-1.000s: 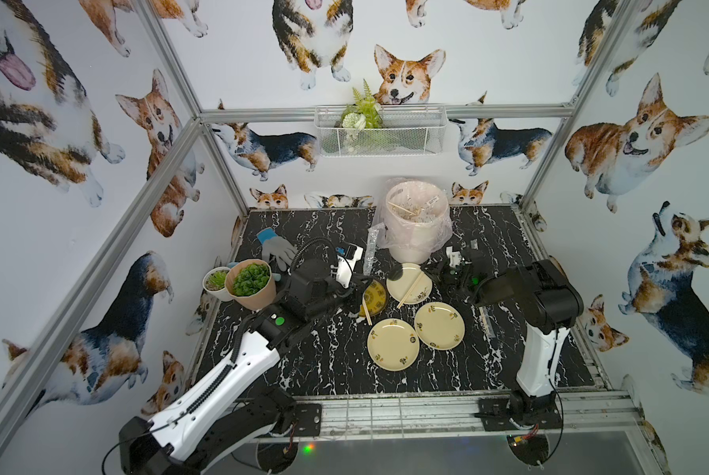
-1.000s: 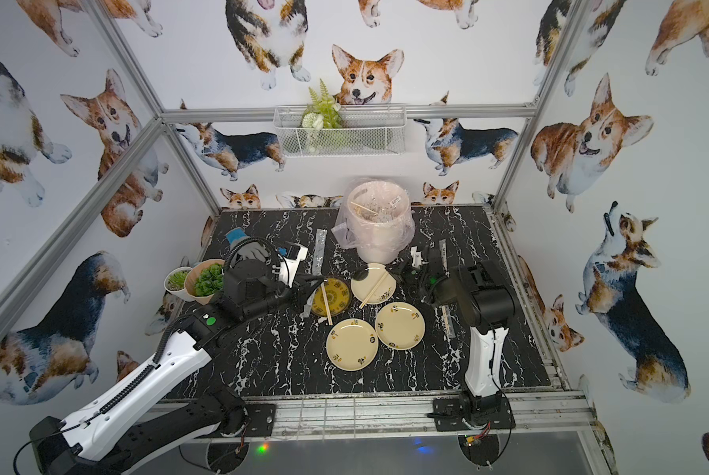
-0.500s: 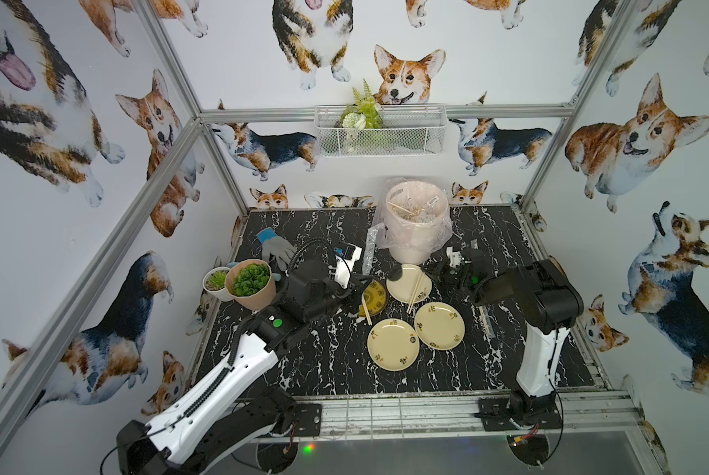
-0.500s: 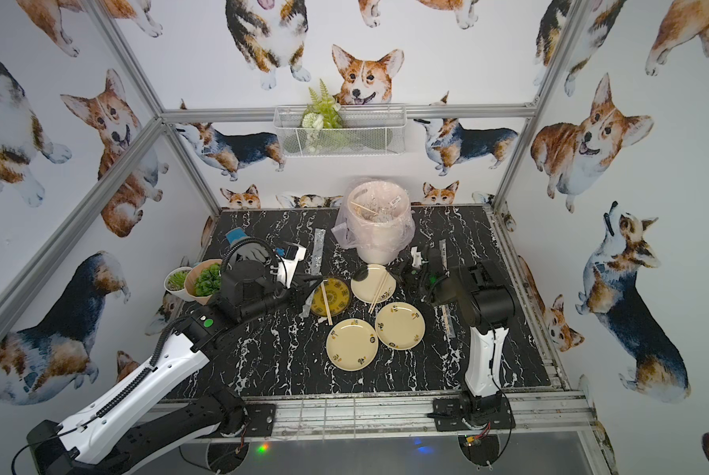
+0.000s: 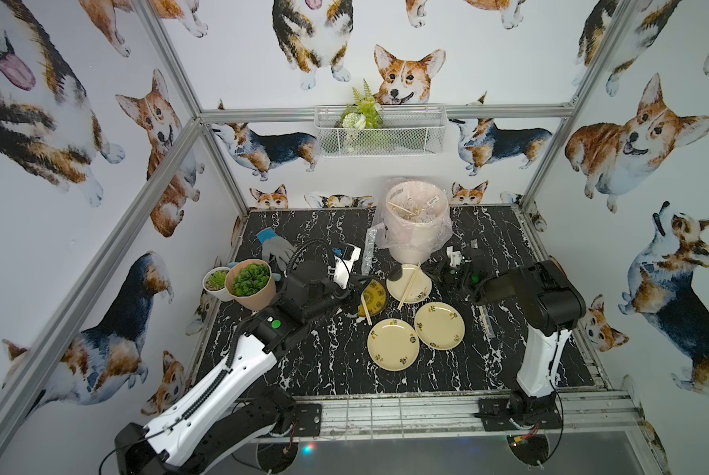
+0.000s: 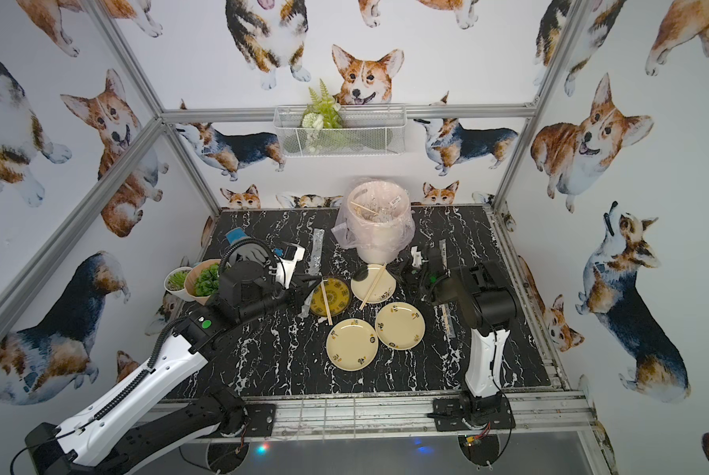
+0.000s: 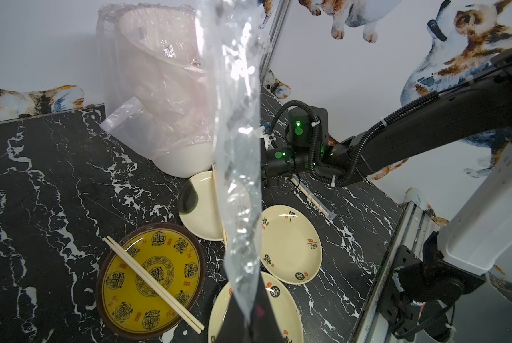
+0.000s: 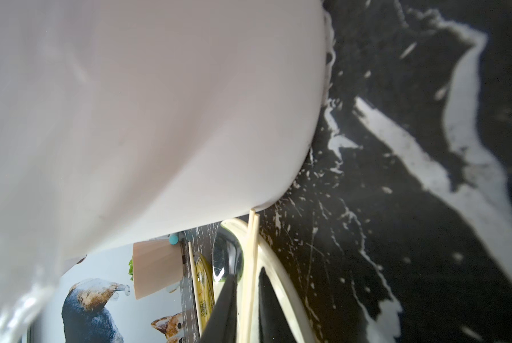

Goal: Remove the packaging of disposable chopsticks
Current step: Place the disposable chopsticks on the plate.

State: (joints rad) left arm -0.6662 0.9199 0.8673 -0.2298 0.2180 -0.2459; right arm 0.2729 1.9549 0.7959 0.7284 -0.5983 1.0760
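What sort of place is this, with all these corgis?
Probably a robot test booth staged as a dining table: a left arm and right arm mounted by a marble-look tabletop, plates with chopsticks, a lined bin, inside an aluminium frame.

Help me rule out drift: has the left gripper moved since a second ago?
No. The left gripper sits beside the yellow dish just as before, shut on the clear sleeve.

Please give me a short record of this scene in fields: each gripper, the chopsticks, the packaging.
left gripper: shut on an empty clear sleeve
right gripper: jaws slightly apart, either side of bare chopsticks on a cream plate
yellow plate: one bare pair across it
table: one wrapped pair lying on it
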